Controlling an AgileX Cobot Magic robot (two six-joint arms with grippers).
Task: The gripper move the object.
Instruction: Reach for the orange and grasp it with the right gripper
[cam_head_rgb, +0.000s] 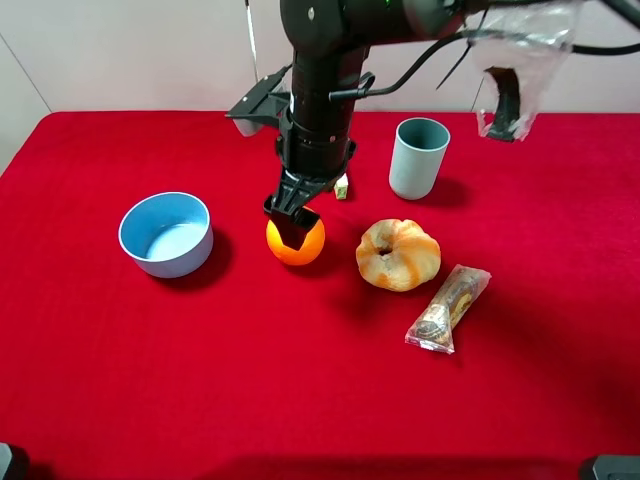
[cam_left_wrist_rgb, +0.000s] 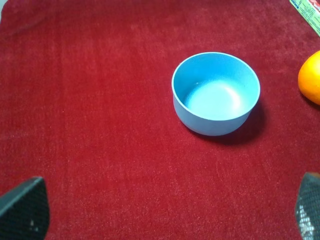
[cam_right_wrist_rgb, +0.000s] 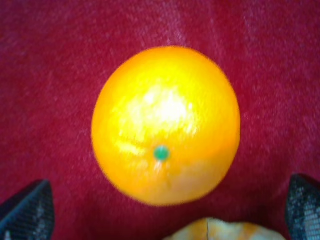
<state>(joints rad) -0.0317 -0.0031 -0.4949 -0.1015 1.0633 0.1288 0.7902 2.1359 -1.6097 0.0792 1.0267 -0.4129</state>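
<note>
The orange (cam_head_rgb: 296, 245) sits on the red cloth (cam_head_rgb: 300, 380) at mid-table, between the blue bowl and the bread bun. My right gripper (cam_head_rgb: 293, 216) hangs straight down over it, its dark fingers right at the fruit's top. In the right wrist view the orange (cam_right_wrist_rgb: 165, 125) fills the frame, stem dot up. The right gripper (cam_right_wrist_rgb: 162, 212) is open, one fingertip (cam_right_wrist_rgb: 27, 212) on each side of the fruit. My left gripper (cam_left_wrist_rgb: 165, 210) is open and empty above bare cloth; I do not see it in the exterior view.
A blue bowl (cam_head_rgb: 166, 233) stands left of the orange and also shows in the left wrist view (cam_left_wrist_rgb: 216, 92). A knotted bread bun (cam_head_rgb: 398, 254) and a wrapped snack (cam_head_rgb: 448, 308) lie to the right. A grey-green cup (cam_head_rgb: 418, 157) and a small packet (cam_head_rgb: 342, 187) stand behind.
</note>
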